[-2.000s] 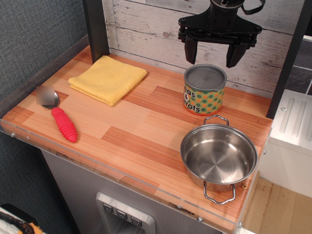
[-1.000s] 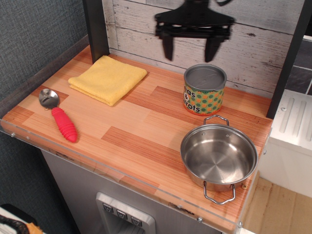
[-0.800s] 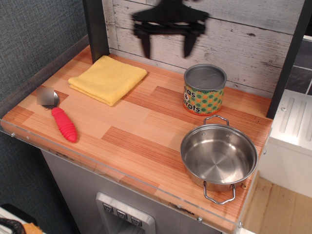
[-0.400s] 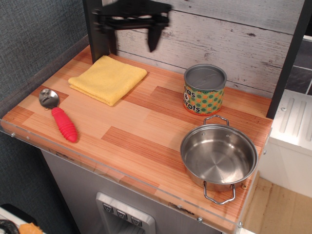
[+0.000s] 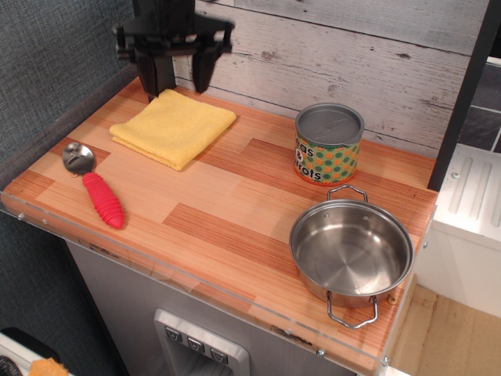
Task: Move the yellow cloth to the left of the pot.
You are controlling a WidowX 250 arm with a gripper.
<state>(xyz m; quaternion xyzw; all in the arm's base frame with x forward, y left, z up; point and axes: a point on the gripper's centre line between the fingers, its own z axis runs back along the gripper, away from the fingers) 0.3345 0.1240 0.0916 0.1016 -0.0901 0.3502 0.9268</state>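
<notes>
The yellow cloth (image 5: 173, 127) lies folded flat at the back left of the wooden counter. The shiny steel pot (image 5: 351, 252) with two wire loop handles stands at the front right, empty. My black gripper (image 5: 174, 81) hangs open and empty in the air above the cloth's back corner, close to the wall, not touching the cloth.
A tin can (image 5: 329, 143) with a green-orange dotted label stands behind the pot. A spoon with a red handle (image 5: 97, 192) lies at the front left. A dark post (image 5: 155, 39) stands at the back left corner. The white plank wall (image 5: 352, 47) runs along the back.
My gripper has swept left along the back wall, from above the tin can to above the cloth. Nothing on the counter has moved.
</notes>
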